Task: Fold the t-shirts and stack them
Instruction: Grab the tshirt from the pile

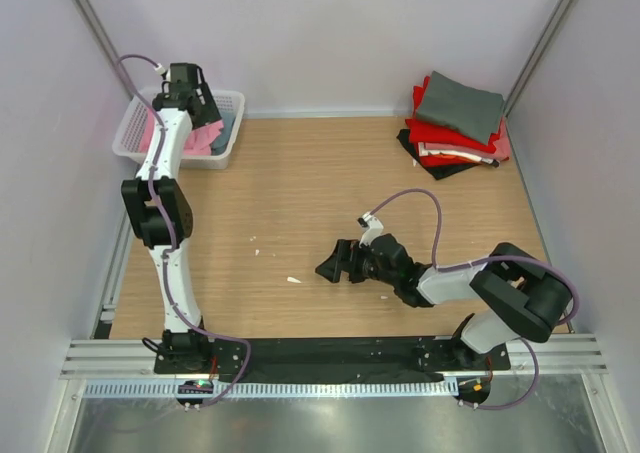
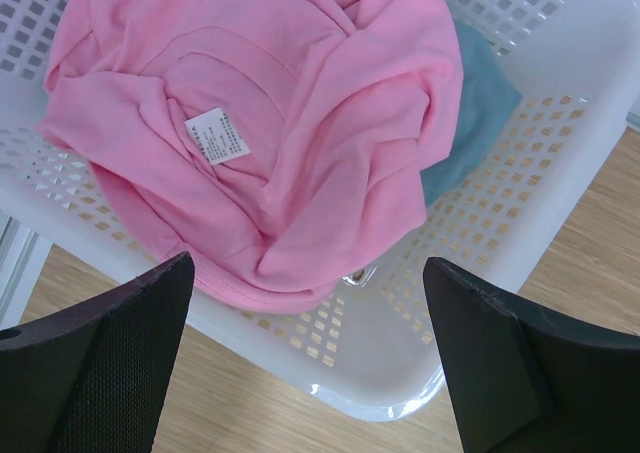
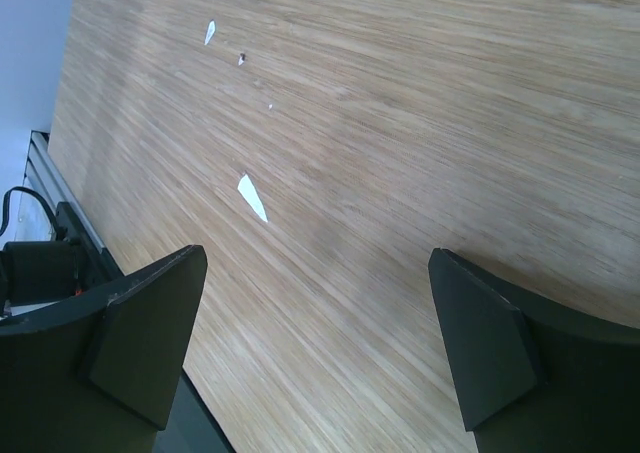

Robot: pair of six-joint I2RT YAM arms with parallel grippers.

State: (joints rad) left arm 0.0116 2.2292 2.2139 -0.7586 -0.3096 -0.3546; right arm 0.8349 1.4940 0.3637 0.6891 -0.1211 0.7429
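Note:
A crumpled pink t-shirt (image 2: 270, 123) with a white label lies in the white lattice basket (image 2: 560, 163), over a grey-blue t-shirt (image 2: 470, 123). My left gripper (image 2: 305, 353) is open and empty, hovering above the basket's near rim; in the top view it (image 1: 190, 88) is over the basket (image 1: 228, 101), where the pink shirt (image 1: 205, 139) shows. A stack of folded t-shirts sits at the far right: grey (image 1: 460, 106) on top, red (image 1: 445, 138) below, black at the bottom. My right gripper (image 1: 335, 263) is open and empty, low over bare wood in mid-table (image 3: 315, 353).
Small white scraps (image 3: 252, 198) lie on the wooden table (image 1: 320, 193), left of my right gripper. The basket stands at the far left corner by the wall. A metal rail (image 1: 320, 358) runs along the near edge.

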